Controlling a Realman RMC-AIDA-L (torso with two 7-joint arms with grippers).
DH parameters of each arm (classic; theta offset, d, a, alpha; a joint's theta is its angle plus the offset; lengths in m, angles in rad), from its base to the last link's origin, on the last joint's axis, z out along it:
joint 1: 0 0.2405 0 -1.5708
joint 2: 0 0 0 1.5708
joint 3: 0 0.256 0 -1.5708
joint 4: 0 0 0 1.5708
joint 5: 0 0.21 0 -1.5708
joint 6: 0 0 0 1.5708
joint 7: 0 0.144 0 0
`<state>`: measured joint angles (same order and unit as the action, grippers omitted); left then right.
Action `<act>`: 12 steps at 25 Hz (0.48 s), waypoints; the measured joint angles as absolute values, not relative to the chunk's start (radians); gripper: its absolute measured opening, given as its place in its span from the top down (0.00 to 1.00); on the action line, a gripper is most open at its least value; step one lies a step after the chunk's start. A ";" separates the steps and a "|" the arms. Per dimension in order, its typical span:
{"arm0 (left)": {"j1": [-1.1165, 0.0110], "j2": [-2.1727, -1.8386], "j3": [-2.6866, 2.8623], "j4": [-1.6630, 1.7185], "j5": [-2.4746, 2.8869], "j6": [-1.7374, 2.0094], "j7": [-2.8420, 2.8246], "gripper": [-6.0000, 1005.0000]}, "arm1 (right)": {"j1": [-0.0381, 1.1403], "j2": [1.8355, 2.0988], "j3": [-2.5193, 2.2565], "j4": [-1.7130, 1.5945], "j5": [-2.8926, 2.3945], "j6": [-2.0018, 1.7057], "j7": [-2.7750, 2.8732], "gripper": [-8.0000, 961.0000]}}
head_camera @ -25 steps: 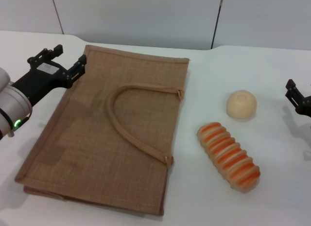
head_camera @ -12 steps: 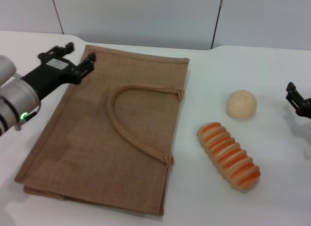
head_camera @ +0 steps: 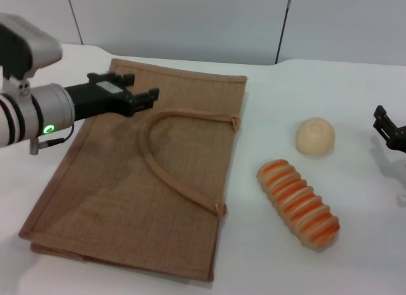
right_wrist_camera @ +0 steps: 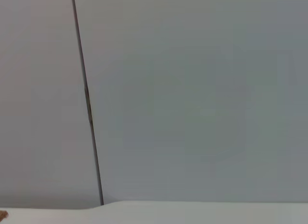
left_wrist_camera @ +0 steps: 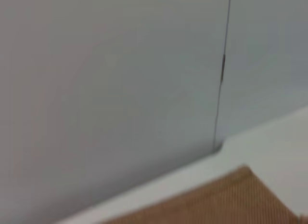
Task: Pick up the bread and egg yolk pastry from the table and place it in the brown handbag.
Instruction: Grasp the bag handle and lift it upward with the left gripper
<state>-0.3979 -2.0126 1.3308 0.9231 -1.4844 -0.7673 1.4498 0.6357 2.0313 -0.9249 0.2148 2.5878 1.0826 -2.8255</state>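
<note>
left pincer (head_camera: 141,99) open over brown handbag (head_camera: 146,174) far-left corner, bread (head_camera: 298,204), egg yolk pastry (head_camera: 315,136) well right, right pincer (head_camera: 388,127) open

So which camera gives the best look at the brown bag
The head view: the whole brown bag lies flat on the table, handle on top, with the left hand above its far end. The left wrist view catches only one corner of it. The right wrist view shows only a tiny bit of it.

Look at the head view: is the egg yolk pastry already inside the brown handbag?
No. The egg yolk pastry sits on the bare table beside the bread, apart from the brown handbag, which lies flat.
</note>
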 joint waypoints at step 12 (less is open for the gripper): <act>-0.538 -1.987 1.044 0.914 -1.107 -1.085 1.170 0.35 | 0.648 2.031 -0.925 0.201 2.581 1.043 -2.811 0.25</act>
